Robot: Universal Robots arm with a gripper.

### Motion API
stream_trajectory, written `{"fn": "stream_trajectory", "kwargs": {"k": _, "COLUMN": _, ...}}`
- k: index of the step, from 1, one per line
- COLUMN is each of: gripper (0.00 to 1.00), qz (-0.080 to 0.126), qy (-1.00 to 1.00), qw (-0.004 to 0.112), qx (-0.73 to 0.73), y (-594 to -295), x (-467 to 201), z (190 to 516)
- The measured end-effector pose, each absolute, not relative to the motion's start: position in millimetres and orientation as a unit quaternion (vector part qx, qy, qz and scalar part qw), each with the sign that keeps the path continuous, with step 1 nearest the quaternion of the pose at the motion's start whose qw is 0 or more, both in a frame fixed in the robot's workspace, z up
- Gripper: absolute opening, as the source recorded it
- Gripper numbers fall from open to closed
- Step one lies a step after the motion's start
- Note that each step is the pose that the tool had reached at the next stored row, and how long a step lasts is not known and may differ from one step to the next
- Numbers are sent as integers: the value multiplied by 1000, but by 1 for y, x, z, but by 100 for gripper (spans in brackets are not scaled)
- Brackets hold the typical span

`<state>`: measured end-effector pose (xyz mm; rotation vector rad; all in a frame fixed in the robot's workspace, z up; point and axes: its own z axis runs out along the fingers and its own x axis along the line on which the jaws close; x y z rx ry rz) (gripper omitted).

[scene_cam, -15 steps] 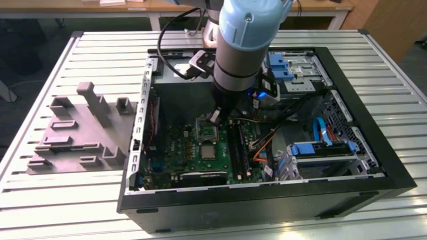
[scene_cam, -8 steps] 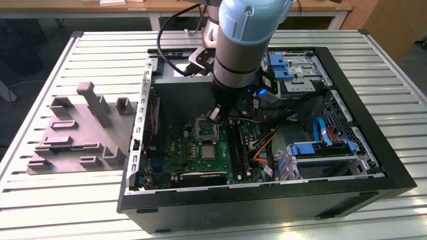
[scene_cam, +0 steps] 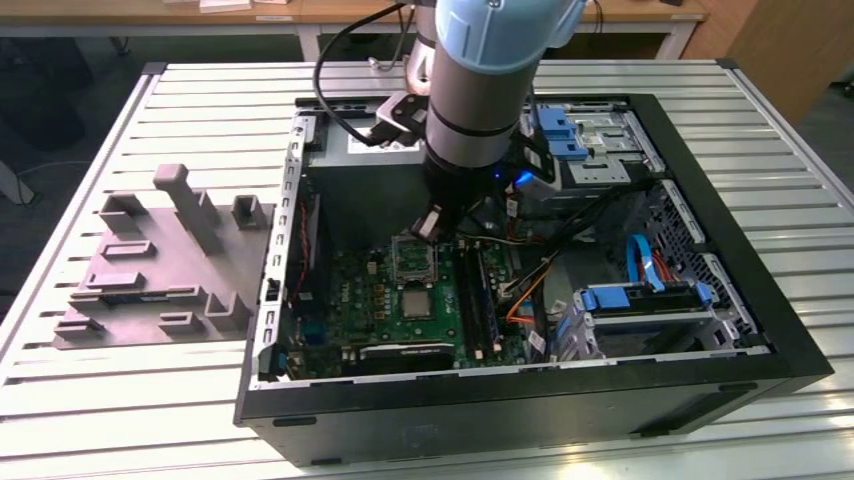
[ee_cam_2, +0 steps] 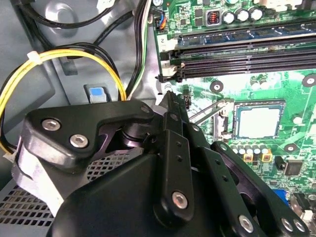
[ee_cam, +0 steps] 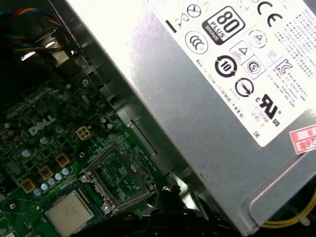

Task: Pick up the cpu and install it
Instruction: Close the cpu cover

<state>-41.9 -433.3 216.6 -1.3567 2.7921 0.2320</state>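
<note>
The cpu (scene_cam: 418, 303) is a small pale silvery square lying flat in its seat on the green motherboard (scene_cam: 360, 300); both wrist views show it too (ee_cam_2: 258, 122) (ee_cam: 69, 212). Beside it the socket's metal frame (ee_cam: 118, 177) stands hinged open, with a thin metal lever (ee_cam_2: 210, 109) raised next to it. My gripper (scene_cam: 430, 226) hangs inside the computer case just above that open frame, a short way from the cpu. Its black fingers meet at a point (ee_cam_2: 169, 96) and look shut with nothing between them. Whether the tips touch the frame I cannot tell.
A grey moulded tray (scene_cam: 147, 260) lies on the slatted table at the exterior view's left. The silver power supply (ee_cam: 212, 89) stands close to the gripper. Yellow cables (ee_cam_2: 74, 57), black memory slots (ee_cam_2: 237, 54) and blue-tabbed drive bays (scene_cam: 641, 300) crowd the case.
</note>
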Motion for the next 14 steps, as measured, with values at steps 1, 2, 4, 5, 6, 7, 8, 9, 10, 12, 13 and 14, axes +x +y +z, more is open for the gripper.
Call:
{"fn": "stream_trajectory", "kwargs": {"k": 1, "gripper": 11, "qz": 74, "qy": 896, "qw": 14, "qx": -437, "y": -433, "x": -42, "z": 217}}
{"fn": "stream_trajectory", "kwargs": {"k": 2, "gripper": 11, "qz": 74, "qy": 896, "qw": 14, "qx": -438, "y": -432, "x": -42, "z": 217}}
{"fn": "stream_trajectory", "kwargs": {"k": 4, "gripper": 11, "qz": 73, "qy": 895, "qw": 13, "qx": -440, "y": -431, "x": -42, "z": 218}}
{"fn": "stream_trajectory", "kwargs": {"k": 5, "gripper": 11, "qz": 73, "qy": 894, "qw": 13, "qx": -441, "y": -430, "x": -42, "z": 218}}
{"fn": "stream_trajectory", "kwargs": {"k": 6, "gripper": 11, "qz": 73, "qy": 894, "qw": 13, "qx": -442, "y": -430, "x": -42, "z": 219}}
{"fn": "stream_trajectory", "kwargs": {"k": 7, "gripper": 11, "qz": 72, "qy": 894, "qw": 13, "qx": -443, "y": -430, "x": -43, "z": 220}}
{"fn": "stream_trajectory", "kwargs": {"k": 8, "gripper": 11, "qz": 72, "qy": 893, "qw": 12, "qx": -444, "y": -430, "x": -43, "z": 221}}
{"fn": "stream_trajectory", "kwargs": {"k": 9, "gripper": 11, "qz": 71, "qy": 892, "qw": 12, "qx": -446, "y": -430, "x": -44, "z": 221}}
{"fn": "stream_trajectory", "kwargs": {"k": 10, "gripper": 11, "qz": 70, "qy": 891, "qw": 11, "qx": -449, "y": -430, "x": -44, "z": 222}}
{"fn": "stream_trajectory", "kwargs": {"k": 12, "gripper": 11, "qz": 69, "qy": 889, "qw": 10, "qx": -453, "y": -430, "x": -45, "z": 223}}
{"fn": "stream_trajectory", "kwargs": {"k": 13, "gripper": 11, "qz": 68, "qy": 887, "qw": 10, "qx": -456, "y": -430, "x": -46, "z": 224}}
{"fn": "stream_trajectory", "kwargs": {"k": 14, "gripper": 11, "qz": 68, "qy": 887, "qw": 9, "qx": -458, "y": -430, "x": -46, "z": 224}}
